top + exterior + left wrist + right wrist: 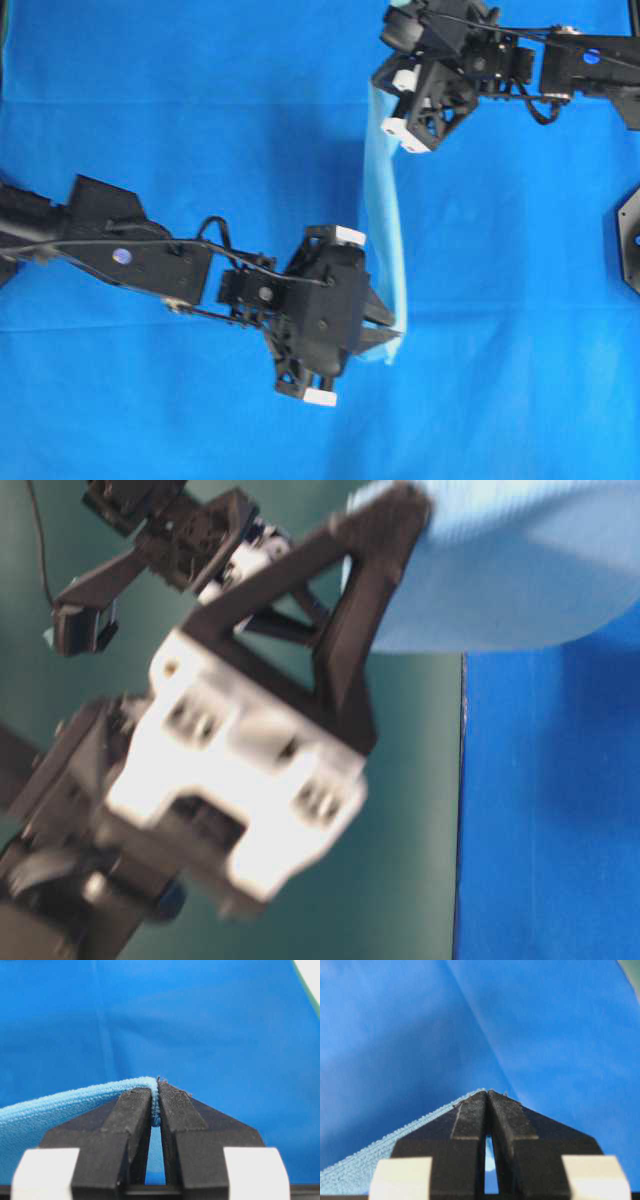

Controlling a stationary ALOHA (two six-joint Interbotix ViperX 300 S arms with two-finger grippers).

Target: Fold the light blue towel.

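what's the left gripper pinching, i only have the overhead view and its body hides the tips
Observer: The left gripper is shut on the light blue towel's hemmed edge, seen in its wrist view.
Operator: and the right one
Observer: The right gripper is shut on the towel edge too, in its own wrist view.
Operator: is the towel off the table
Observer: The table-level view shows it hanging above the blue table covering.

A robotics lab bench, by every sign — a deep royal-blue table covering (200,120) spreads smooth over the whole work surface, two black robot arms (110,250) with exposed cables reach in from left and right, and a plain dark-green backdrop (420,810) stands behind the table's edge.
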